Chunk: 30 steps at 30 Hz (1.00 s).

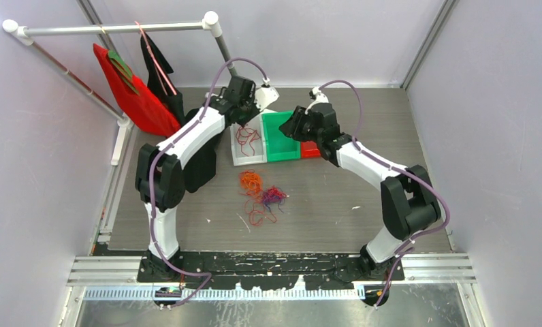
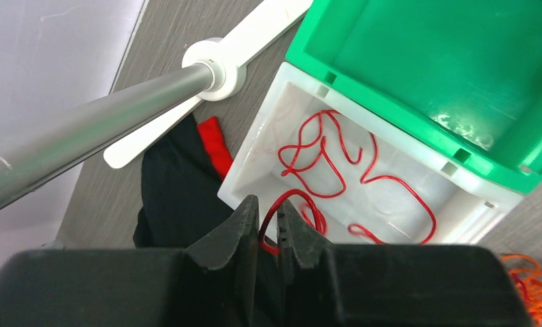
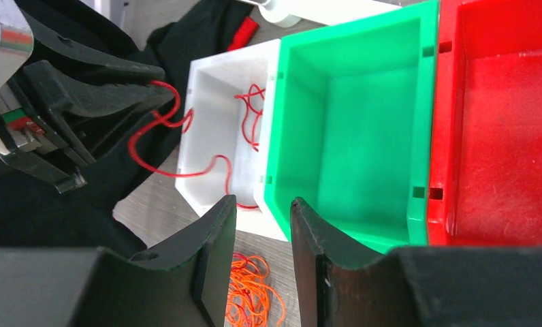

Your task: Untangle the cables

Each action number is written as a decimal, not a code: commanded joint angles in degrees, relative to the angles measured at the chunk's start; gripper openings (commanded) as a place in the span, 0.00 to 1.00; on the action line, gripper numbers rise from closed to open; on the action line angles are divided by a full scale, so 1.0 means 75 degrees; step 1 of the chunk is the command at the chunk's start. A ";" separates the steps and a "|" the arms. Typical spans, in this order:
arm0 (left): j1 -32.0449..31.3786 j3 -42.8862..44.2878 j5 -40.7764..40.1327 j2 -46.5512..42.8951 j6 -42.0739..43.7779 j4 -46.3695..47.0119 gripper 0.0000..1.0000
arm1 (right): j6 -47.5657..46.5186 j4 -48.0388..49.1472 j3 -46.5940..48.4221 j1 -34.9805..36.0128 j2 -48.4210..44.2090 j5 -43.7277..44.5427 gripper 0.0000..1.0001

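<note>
Your left claw (image 2: 268, 219) is clenched almost fully. Its tips pinch a loop of the red cable (image 2: 323, 163). From there the strand trails down over the rim of the white bin (image 2: 265, 139), and the rest lies in loose curls on the bin's floor. The right wrist view shows the same strand hanging in the air from those tips.

Your right claw (image 3: 263, 218) is released, its jaws a moderate way apart and gripping nothing. It hovers above the green bin, which meets the white bin on one side. The red bin (image 3: 500, 136) touches the green one on the other side, so the three stand in a row at the far middle of the desk (image 1: 363, 197).

Nearer to you, the orange cable (image 1: 250, 180) sits in a small clump on the grey desk. The purple cable (image 1: 275, 196) is just beside it, and thin loose red strands (image 1: 257, 216) are tangled below the two.

Pale walls enclose the desk. At the far left, a metal rail (image 1: 118, 29) carries a red garment (image 1: 135, 95) and a black garment (image 1: 158, 65).
</note>
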 commanded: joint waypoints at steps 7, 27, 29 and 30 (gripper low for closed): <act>0.0299 0.1632 0.1288 0.0391 0.0491 -0.2723 0.42 | 0.0097 0.0467 0.0037 0.0106 -0.0547 0.0117 0.41; -0.0589 -0.0847 0.2254 -0.1803 -0.0416 -0.5184 0.82 | -0.0798 -0.0400 -0.1143 0.1244 -0.1482 0.0322 0.43; -0.0587 -0.0955 0.2641 -0.1922 -0.0832 -0.5421 0.82 | -0.0788 -0.0741 -0.1343 0.1534 -0.1697 0.0384 0.43; -0.0587 -0.1060 0.2791 -0.1984 -0.1038 -0.5428 0.81 | -0.0737 -0.0898 -0.1455 0.1682 -0.1819 0.0441 0.43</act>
